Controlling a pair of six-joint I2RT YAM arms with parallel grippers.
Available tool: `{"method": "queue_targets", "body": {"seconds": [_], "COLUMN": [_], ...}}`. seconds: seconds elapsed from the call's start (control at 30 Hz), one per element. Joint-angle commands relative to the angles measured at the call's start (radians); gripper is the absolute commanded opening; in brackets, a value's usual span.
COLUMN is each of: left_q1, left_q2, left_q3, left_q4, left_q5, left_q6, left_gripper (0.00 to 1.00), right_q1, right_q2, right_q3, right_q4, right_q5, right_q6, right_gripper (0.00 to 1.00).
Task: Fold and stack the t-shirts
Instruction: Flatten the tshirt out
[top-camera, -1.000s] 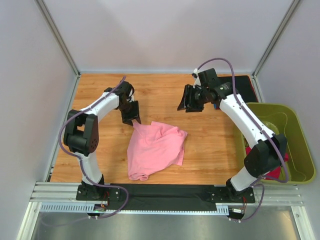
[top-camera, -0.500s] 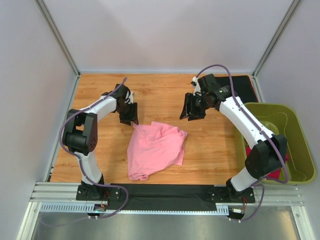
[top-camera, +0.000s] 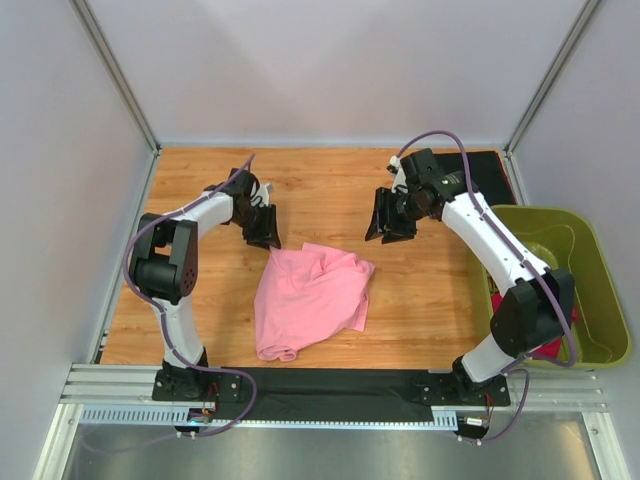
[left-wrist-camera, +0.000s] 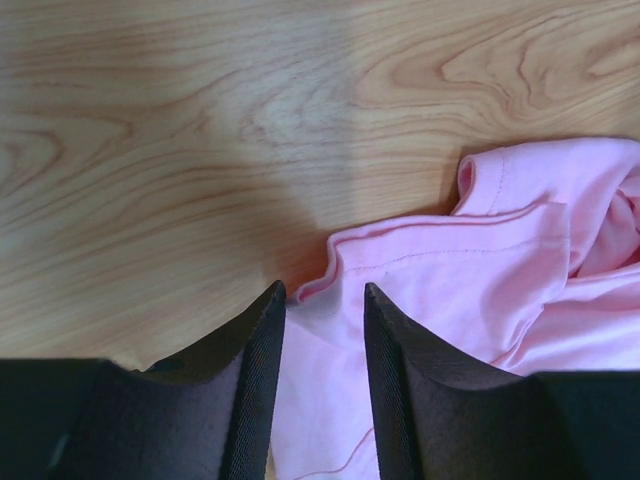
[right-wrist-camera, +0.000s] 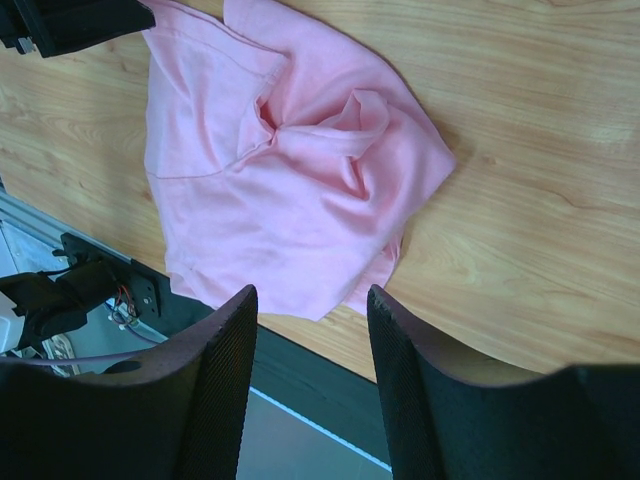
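Pink t-shirt (left-wrist-camera: 480, 290) cut off at left wrist view's right edge.

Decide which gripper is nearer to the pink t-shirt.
Left. The left gripper sits at the far left corner of the pink t-shirt, open astride its edge; the right gripper hangs apart, off its far right corner.

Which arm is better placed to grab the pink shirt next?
Likely left. The left hand sits open at the pink shirt, hem between its fingers; the right hand hangs open over bare table, apart from it.
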Motion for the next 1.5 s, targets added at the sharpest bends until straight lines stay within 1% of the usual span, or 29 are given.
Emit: {"method": "queue_targets", "body": {"seconds": [0.0, 0.13, 0.3, 0.47, 0.53, 0.6, 0.63, 0.7, 0.73, 0.8, 0.83, 0.93, 0.97, 1.0, 1.07, 1.2, 1.3, 1.33, 1.43, 1.47], "left_q1": [0.001, 0.001, 0.001, 0.002, 0.002, 0.002, 0.002, 0.002, 0.001, 0.002, 0.002, 0.006, 0.013, 0.042, 0.081, 0.171, 0.205, 0.210, 0.213, 0.214], "left_q2": [-0.007, -0.033, -0.017, -0.020, -0.013, -0.010, -0.015, -0.035, -0.042, -0.072, -0.088, -0.185, -0.231, -0.251, -0.306, -0.394, -0.428, -0.428, -0.435, -0.438], "left_q3": [0.013, -0.004, -0.001, -0.014, -0.010, -0.011, -0.017, -0.022, -0.007, 0.028, 0.070, 0.139, 0.154, 0.168, 0.187, 0.147, 0.107, 0.104, 0.104, 0.104], "left_q4": [0.009, 0.012, -0.009, 0.025, 0.023, 0.022, 0.023, 0.022, 0.012, -0.061, -0.087, -0.227, -0.303, -0.346, -0.438, -0.509, -0.523, -0.531, -0.554, -0.558], "left_q5": [0.024, -0.013, -0.057, -0.004, 0.003, 0.012, 0.015, 0.013, -0.002, -0.084, -0.126, -0.345, -0.435, -0.465, -0.487, -0.526, -0.508, -0.508, -0.519, -0.520], "left_q6": [0.039, 0.036, 0.066, 0.075, 0.066, 0.059, 0.056, 0.037, 0.030, -0.010, -0.036, -0.118, -0.159, -0.187, -0.246, -0.274, -0.257, -0.254, -0.244, -0.236], "left_gripper": [0.44, 0.45, 0.47, 0.47, 0.45, 0.40, 0.31, 0.18, 0.08, 0.02, 0.00, 0.00, 0.00, 0.00, 0.00, 0.00, 0.00, 0.00, 0.00, 0.00], "right_q1": [-0.007, -0.010, -0.010, -0.010, -0.010, -0.011, -0.010, -0.010, -0.010, -0.014, -0.023, -0.042, -0.040, -0.040, -0.040, -0.030, 0.018, 0.054, 0.102, 0.108], "right_q2": [-0.021, -0.018, -0.006, -0.017, -0.018, -0.026, -0.029, -0.037, -0.037, -0.046, -0.052, -0.069, -0.069, -0.067, -0.061, -0.044, -0.006, 0.012, 0.063, 0.071], "right_q3": [-0.001, 0.001, -0.002, -0.009, -0.006, -0.005, -0.012, -0.018, -0.027, -0.041, -0.054, -0.120, -0.148, -0.162, -0.192, -0.297, -0.323, -0.334, -0.346, -0.352], "right_q4": [-0.003, -0.003, 0.000, -0.006, -0.010, -0.012, -0.010, -0.009, -0.012, -0.018, -0.014, 0.025, 0.034, 0.058, 0.091, 0.230, 0.288, 0.299, 0.327, 0.363], "right_q5": [-0.005, -0.002, -0.011, 0.000, 0.001, 0.003, 0.006, 0.021, 0.035, 0.098, 0.110, 0.136, 0.144, 0.136, 0.112, 0.011, -0.028, -0.031, -0.008, -0.012], "right_q6": [-0.012, -0.010, 0.001, -0.004, -0.005, -0.005, -0.007, -0.005, 0.004, 0.030, 0.056, 0.097, 0.100, 0.102, 0.113, 0.134, 0.122, 0.117, 0.130, 0.137], "right_gripper": [0.49, 0.49, 0.49, 0.49, 0.49, 0.49, 0.49, 0.49, 0.49, 0.49, 0.49, 0.49, 0.49, 0.48, 0.48, 0.49, 0.50, 0.50, 0.50, 0.50]}}
